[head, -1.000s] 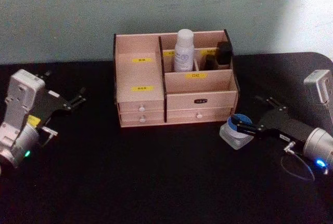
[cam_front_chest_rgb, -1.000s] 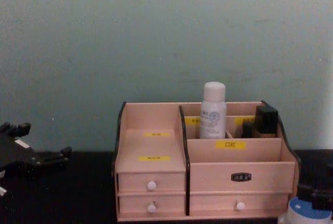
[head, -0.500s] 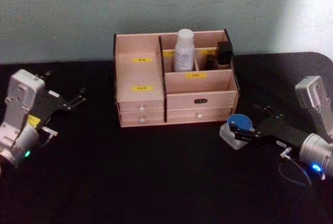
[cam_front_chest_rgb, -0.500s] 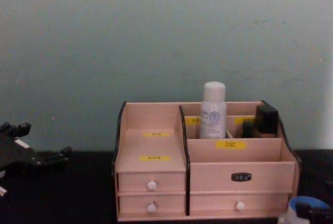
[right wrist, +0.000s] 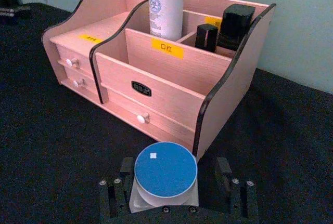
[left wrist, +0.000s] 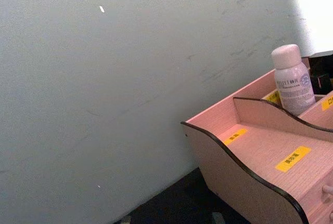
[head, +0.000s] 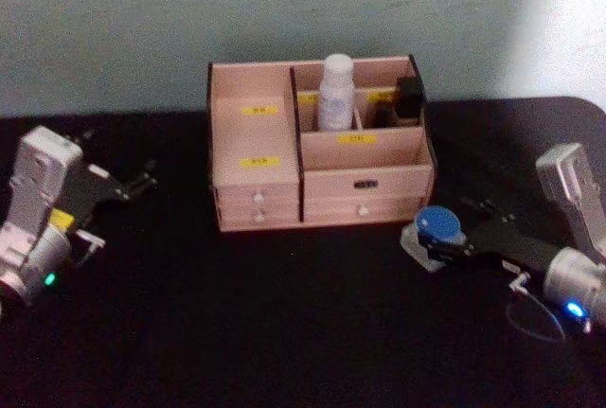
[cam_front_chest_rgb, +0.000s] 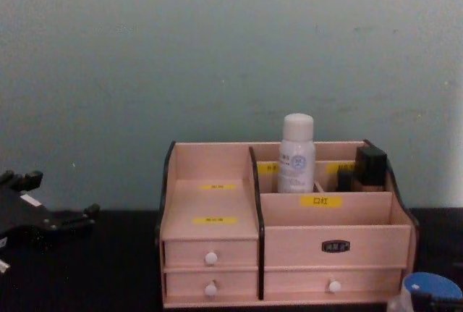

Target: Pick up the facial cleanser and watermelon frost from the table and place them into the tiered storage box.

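Observation:
The facial cleanser (head: 335, 91) (right wrist: 166, 8) (cam_front_chest_rgb: 296, 154) stands upright in a back compartment of the tiered storage box (head: 256, 186) (right wrist: 156, 86) (cam_front_chest_rgb: 210, 236). To the right of the box's front corner, the watermelon frost (head: 437, 228) (right wrist: 165, 174) (cam_front_chest_rgb: 425, 289) sits on the black table. My right gripper (head: 437, 242) (right wrist: 174, 164) is open and straddles the jar. One finger is against the jar's side and a small gap shows at the other. My left gripper (head: 142, 179) (cam_front_chest_rgb: 72, 218) is open and idle at the far left, away from the box.
Small dark bottles (head: 407, 97) (right wrist: 234, 24) fill the box's back right compartment. The front right compartment and the left stepped shelves hold nothing. A pale wall rises close behind the box. Bare black table (head: 284, 313) lies in front.
My right gripper has moved lower around the jar, and the blue lid now shows fully. The left arm has not moved.

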Available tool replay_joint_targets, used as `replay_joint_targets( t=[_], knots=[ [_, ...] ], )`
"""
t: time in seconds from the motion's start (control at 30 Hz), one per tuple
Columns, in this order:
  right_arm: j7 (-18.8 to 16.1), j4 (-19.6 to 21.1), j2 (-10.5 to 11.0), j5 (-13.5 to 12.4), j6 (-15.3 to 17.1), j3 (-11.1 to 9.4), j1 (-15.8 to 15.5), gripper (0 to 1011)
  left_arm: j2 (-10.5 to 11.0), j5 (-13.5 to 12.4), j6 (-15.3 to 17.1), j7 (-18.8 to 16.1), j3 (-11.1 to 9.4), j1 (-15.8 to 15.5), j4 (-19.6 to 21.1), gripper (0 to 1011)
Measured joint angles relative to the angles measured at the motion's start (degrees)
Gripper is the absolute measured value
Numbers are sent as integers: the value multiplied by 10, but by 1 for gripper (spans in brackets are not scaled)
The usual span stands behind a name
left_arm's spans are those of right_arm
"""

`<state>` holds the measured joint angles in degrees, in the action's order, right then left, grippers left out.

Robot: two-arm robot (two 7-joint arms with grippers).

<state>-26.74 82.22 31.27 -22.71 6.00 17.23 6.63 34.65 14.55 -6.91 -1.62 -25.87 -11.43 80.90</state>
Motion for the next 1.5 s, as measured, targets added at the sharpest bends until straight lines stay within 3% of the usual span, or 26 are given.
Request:
replay_joint_targets(
  t=[0.33,1.5],
  knots=[
    [-2,9,-1,-16,-6,-6,-7,1003,0,0,0,0,0,0,0,1001],
    [-1,5,9,-37,13,6,-8,1002,0,0,0,0,0,0,0,1001]
  ],
)
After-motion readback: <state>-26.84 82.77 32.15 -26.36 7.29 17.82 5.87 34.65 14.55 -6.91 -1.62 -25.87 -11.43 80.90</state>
